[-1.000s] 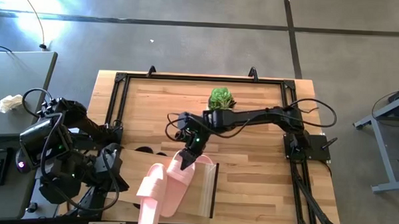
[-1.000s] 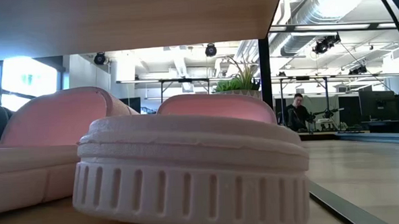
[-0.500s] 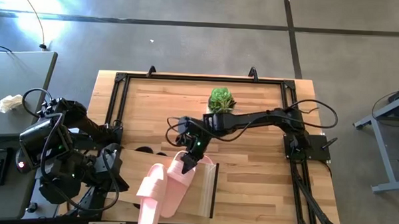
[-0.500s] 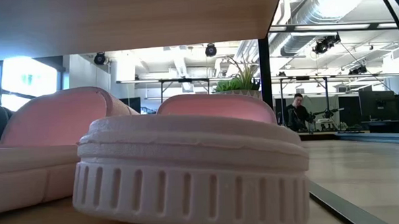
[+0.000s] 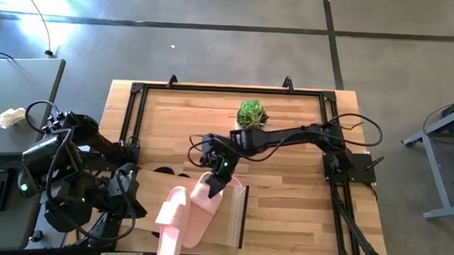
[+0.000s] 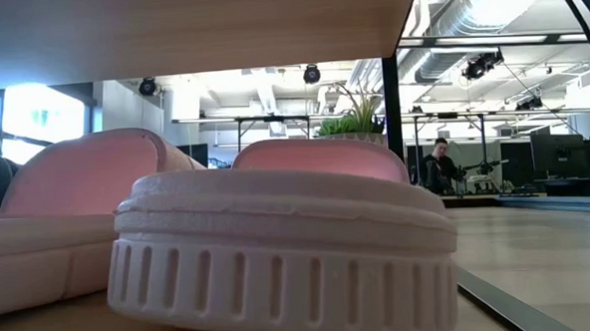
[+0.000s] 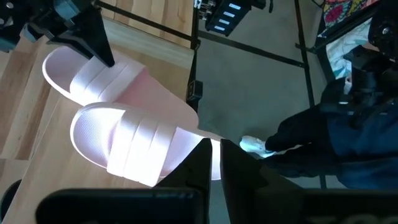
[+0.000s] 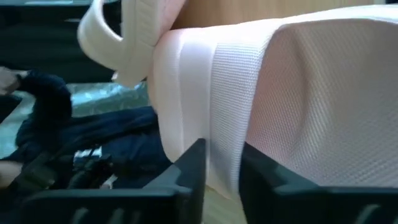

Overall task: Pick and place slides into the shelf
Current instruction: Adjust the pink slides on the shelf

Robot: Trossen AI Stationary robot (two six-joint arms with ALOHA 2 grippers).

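Note:
Two light pink slides lie side by side on the shelf's top panel (image 5: 233,218). The right one (image 5: 203,210) has my right gripper (image 5: 214,181) closing on its far end. The left one (image 5: 172,216) reaches over the panel's near edge. My left gripper (image 7: 216,177) is shut at the shelf's left end, and I cannot tell whether it touches that slide's heel. In the low view, two more pink slides (image 6: 279,256) (image 6: 68,210) rest on their soles under the panel (image 6: 169,31). Two dark ends (image 5: 165,171) show at the shelf's far edge. My right gripper is closing its two fingers on the far end of the right pink slide, at the ribbed strap's edge (image 8: 221,158). The fingers (image 7: 98,46) come slanting down from the far side. The slide lies sole down on the shelf's top panel.
A small green potted plant (image 5: 252,111) stands on the tabletop beyond the right arm. Bare wooden tabletop (image 5: 285,190) lies to the right of the shelf inside the black frame. A person (image 6: 437,164) sits far back in the room.
My right gripper has gone a little down and toward the table's near edge, onto the far end of the right pink slide, and is closing on it. The slides have stayed where they were.

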